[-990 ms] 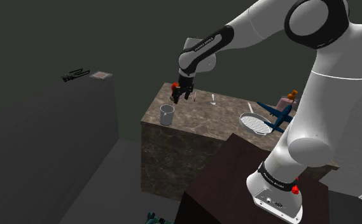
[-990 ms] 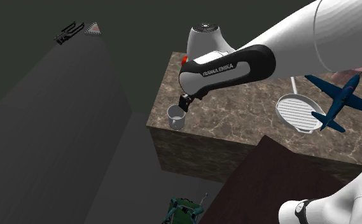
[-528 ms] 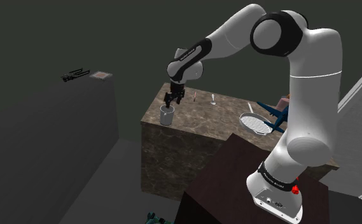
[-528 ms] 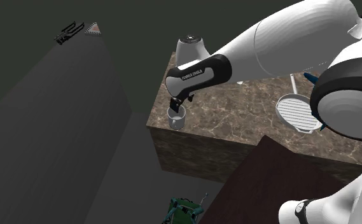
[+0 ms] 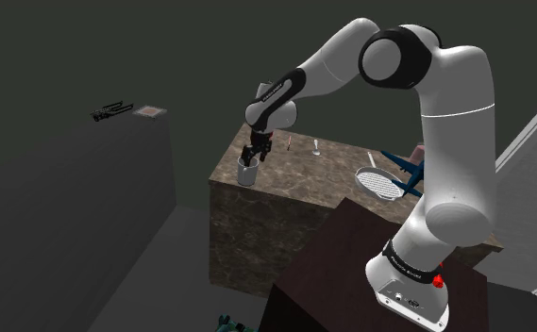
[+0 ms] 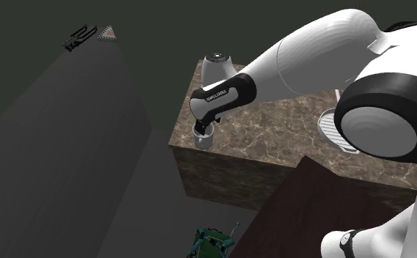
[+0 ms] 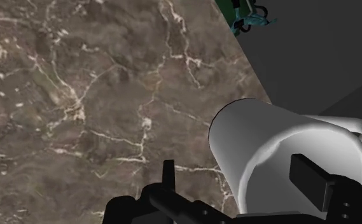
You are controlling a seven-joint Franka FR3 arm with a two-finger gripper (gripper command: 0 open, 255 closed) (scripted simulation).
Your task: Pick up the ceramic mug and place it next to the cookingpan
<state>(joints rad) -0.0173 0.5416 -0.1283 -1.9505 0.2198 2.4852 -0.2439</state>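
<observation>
Wrist view: hand (image 7: 236, 172) spread over the pale mug (image 7: 281, 149) at the worktop (image 7: 77, 95) corner, fingers (image 7: 313, 181) straddling one wall, apparently set for a rim pinch; contact not evident.

2 high views share counter (image 5: 304, 172), wrist close

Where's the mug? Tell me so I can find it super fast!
Find the brown marble counter in front of the white robot. Go to its corner farthest from the flat round pan and the blue toy plane. The mug stands there, right under the black tool: plain pale grey, upright, with a handle.
</observation>
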